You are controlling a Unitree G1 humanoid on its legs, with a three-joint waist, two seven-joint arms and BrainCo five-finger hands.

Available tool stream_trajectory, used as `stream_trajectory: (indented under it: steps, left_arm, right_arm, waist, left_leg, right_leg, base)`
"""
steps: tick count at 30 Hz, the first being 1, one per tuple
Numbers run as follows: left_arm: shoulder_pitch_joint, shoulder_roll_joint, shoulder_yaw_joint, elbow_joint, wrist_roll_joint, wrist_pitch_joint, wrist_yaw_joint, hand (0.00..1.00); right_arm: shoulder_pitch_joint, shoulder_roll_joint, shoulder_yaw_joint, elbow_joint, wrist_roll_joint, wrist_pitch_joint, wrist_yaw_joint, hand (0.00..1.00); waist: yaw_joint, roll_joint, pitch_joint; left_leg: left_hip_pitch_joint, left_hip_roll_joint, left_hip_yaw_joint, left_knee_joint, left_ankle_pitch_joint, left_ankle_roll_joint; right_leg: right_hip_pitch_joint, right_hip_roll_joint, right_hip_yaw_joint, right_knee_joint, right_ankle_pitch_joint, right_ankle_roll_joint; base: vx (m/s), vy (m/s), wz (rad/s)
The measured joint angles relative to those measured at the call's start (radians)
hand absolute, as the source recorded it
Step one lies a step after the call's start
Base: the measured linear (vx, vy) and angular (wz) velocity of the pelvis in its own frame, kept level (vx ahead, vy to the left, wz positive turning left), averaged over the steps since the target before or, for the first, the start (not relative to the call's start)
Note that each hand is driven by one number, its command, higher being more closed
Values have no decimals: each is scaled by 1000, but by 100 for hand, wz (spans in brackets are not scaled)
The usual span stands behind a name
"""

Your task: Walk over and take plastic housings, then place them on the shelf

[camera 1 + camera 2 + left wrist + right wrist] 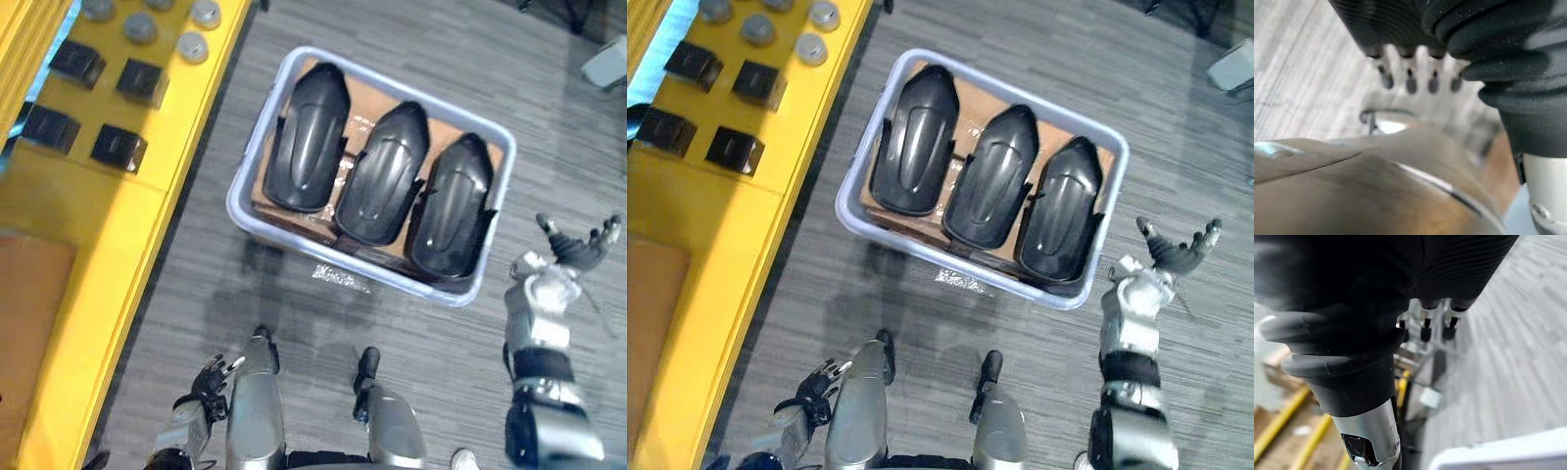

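Left eye view: three black plastic housings (pixel 382 174) lie side by side in a pale bin (pixel 238 204) on the grey floor (pixel 490 59); the right robot hand (pixel 573 247) hovers near the bin's right corner, fingers spread, released; the left robot hand (pixel 208 380) hangs well apart from the bin; a yellow shelf (pixel 98 215) carries black blocks (pixel 120 147) and grey discs (pixel 191 46); left wrist view: fingers (pixel 1410 83) straight, grasping nothing; right wrist view: fingers (pixel 1425 330) straight, the bin's rim nearby.
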State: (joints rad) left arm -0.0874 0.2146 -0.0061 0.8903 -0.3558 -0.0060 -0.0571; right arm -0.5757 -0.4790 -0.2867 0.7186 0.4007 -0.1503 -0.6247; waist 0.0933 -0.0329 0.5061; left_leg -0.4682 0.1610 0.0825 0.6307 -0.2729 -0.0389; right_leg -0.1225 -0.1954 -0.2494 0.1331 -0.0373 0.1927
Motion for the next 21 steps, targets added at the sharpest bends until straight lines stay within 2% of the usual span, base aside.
stream_trajectory:
  steps: [3, 9, 10, 12, 14, 18, 19, 21]
  left_arm:
    - [-35, -6, -25, 17, -1, -10, 11, 0]
    - [-85, -24, -61, 39, -38, -10, 27, 0]
    - [-97, -27, -71, 40, -39, -10, 39, 0]
    - [-102, -27, -85, 45, -40, -8, 44, 0]
    - [-113, -27, -87, 58, -40, -8, 51, 0]
    - [-117, -31, -97, 67, -76, -13, 52, 0]
    - [-118, -38, -97, 73, -80, -16, 52, 0]
    - [-120, -48, -98, 75, -94, -26, 50, 0]
  right_arm:
    - [-57, -52, 18, 104, 19, 12, 17, 0]
    - [-117, -94, 83, 242, 58, 93, 45, 0]
    - [-123, -106, 83, 264, 59, 115, 59, 0]
    - [-138, -106, 95, 282, 60, 133, 75, 0]
    - [-138, -106, 100, 282, 56, 157, 123, 0]
    - [-140, -109, 133, 284, 30, 171, 170, 0]
    - [-144, -111, 133, 285, 15, 170, 179, 100]
    - [-154, -118, 142, 284, 4, 171, 191, 100]
  waist:
    - [10, 26, 13]
    - [28, 65, 28]
    - [33, 82, 28]
    - [37, 83, 28]
    - [35, 83, 28]
    - [34, 97, 28]
    - [34, 106, 27]
    - [33, 116, 25]
  left_leg:
    - [-34, -10, -32, -12, 27, -2]
    - [-82, -34, -58, -26, 73, 1]
    - [-101, -36, -75, -30, 76, -4]
    - [-117, -37, -77, -33, 78, -7]
    - [-125, -43, -76, -50, 95, -9]
    - [-127, -63, -75, -99, 128, -13]
    - [-128, -69, -75, -116, 140, -13]
    - [-130, -74, -76, -137, 157, -12]
  right_leg:
    - [-38, -2, -27, 41, -6, -10]
    - [-125, -33, -49, 167, -50, -25]
    - [-151, -33, -53, 193, -59, -32]
    - [-180, -35, -52, 219, -69, -31]
    - [-211, -44, -51, 254, -76, -39]
    - [-249, -68, -51, 292, -87, -41]
    - [-256, -72, -51, 294, -87, -41]
    - [-269, -78, -53, 299, -88, -41]
  base:
    - [-67, -49, 28]
    - [-83, -28, 19]
    - [-99, -20, 19]
    - [-101, -11, 5]
    - [-124, -10, 4]
    - [-128, -27, 9]
    - [-102, -12, 5]
    - [-116, -27, 7]
